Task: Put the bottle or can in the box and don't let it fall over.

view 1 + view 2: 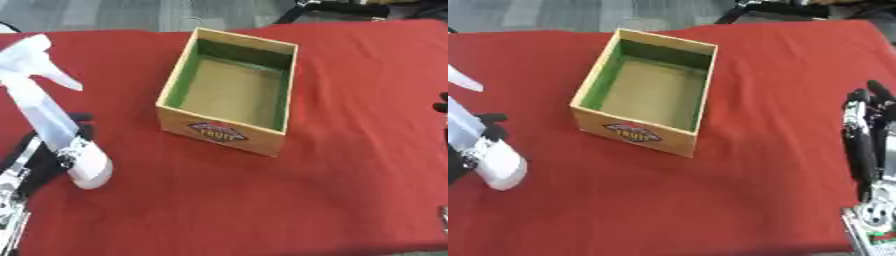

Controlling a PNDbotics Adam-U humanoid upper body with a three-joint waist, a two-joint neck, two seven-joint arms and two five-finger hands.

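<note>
A white spray bottle (pixel 54 118) with a trigger head stands upright on the red table at the left. My left hand (pixel 44 156) is open around its lower body. An open wooden box (pixel 230 91) with green inner walls and a fruit label stands in the middle, to the right of the bottle, and holds nothing. My right hand (pixel 866 125) hovers at the right edge, fingers straight and pointing up, holding nothing.
A red cloth (pixel 262 200) covers the table. Dark frame parts (pixel 332 9) show beyond the far edge.
</note>
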